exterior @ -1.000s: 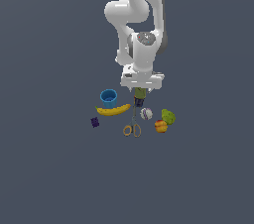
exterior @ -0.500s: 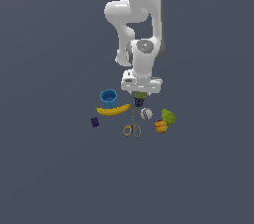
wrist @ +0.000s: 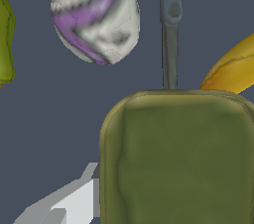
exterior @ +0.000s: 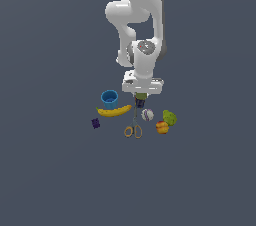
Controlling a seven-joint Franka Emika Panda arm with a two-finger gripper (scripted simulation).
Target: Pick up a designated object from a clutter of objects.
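Observation:
The designated can [exterior: 140,102] stands upright, dark navy with an olive-green lid, between the banana [exterior: 114,111] and the white ball [exterior: 147,115]. My gripper [exterior: 141,98] is directly over it, down at its lid, with the jaws open around it. In the wrist view the olive lid [wrist: 178,158] fills the lower right of the frame, with one grey finger [wrist: 69,203] beside it. The can's body is hidden there. The other finger is out of view.
The blue cup [exterior: 109,99], orange-handled scissors [exterior: 134,129], green pear [exterior: 169,117], orange fruit [exterior: 162,127] and purple piece [exterior: 95,123] lie around the can. The wrist view shows the ball [wrist: 95,16], the scissors' blades [wrist: 170,29] and the banana's tip [wrist: 233,69].
The gripper has come down a little onto the can. The objects have not moved.

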